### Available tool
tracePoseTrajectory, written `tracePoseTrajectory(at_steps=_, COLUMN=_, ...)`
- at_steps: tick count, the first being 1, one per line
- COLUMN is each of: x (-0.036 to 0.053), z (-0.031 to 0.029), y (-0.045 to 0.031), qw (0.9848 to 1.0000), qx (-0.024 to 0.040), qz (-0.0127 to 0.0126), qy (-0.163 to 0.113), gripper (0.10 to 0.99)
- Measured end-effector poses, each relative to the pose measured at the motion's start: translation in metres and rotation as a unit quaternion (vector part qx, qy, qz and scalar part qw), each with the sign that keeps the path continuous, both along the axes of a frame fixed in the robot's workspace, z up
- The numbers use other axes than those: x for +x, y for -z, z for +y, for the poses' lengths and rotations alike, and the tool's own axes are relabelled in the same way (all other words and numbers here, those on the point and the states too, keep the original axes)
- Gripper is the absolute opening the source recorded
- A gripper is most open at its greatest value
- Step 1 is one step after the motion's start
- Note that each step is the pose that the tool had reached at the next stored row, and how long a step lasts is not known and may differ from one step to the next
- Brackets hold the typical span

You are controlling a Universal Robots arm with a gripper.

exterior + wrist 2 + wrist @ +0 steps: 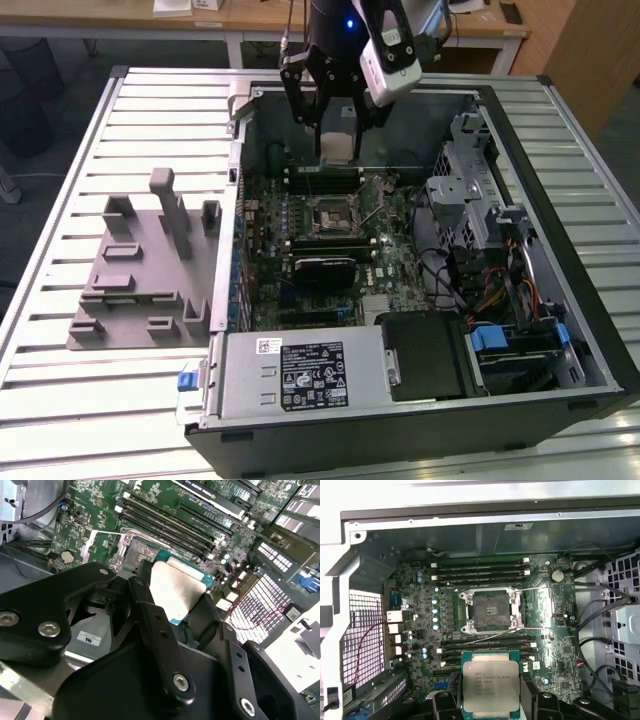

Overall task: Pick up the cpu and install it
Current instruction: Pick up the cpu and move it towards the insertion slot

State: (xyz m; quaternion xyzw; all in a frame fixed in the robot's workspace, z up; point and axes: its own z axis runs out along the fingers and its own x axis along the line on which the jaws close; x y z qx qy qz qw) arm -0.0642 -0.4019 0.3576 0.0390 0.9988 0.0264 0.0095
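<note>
My gripper (337,138) hangs over the far part of the open computer case (560,240) and is shut on the cpu (337,150), a small silvery-grey square chip held by its edges. In the first wrist view the cpu (491,684) sits between the black fingers (536,700), apart from the open metal-framed socket (491,611) with its dark centre. The socket (333,217) lies on the motherboard, nearer the case's middle than the gripper. In the second wrist view the cpu (177,587) shows its metal top, with the socket (136,555) partly hidden behind it.
A grey plastic tray with upright pegs (140,270) lies on the slatted table (60,400) at the exterior view's left. Memory slots (480,572) flank the socket. A power supply box (300,372), a drive cage (470,190) and cables (500,290) crowd the case.
</note>
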Motion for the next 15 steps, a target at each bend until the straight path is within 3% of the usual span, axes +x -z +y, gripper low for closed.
tracePoseTrajectory(at_steps=15, x=0.0006, z=0.0074, y=0.0155, qw=1.0, qx=0.0, qz=0.0, qy=0.0, gripper=0.545)
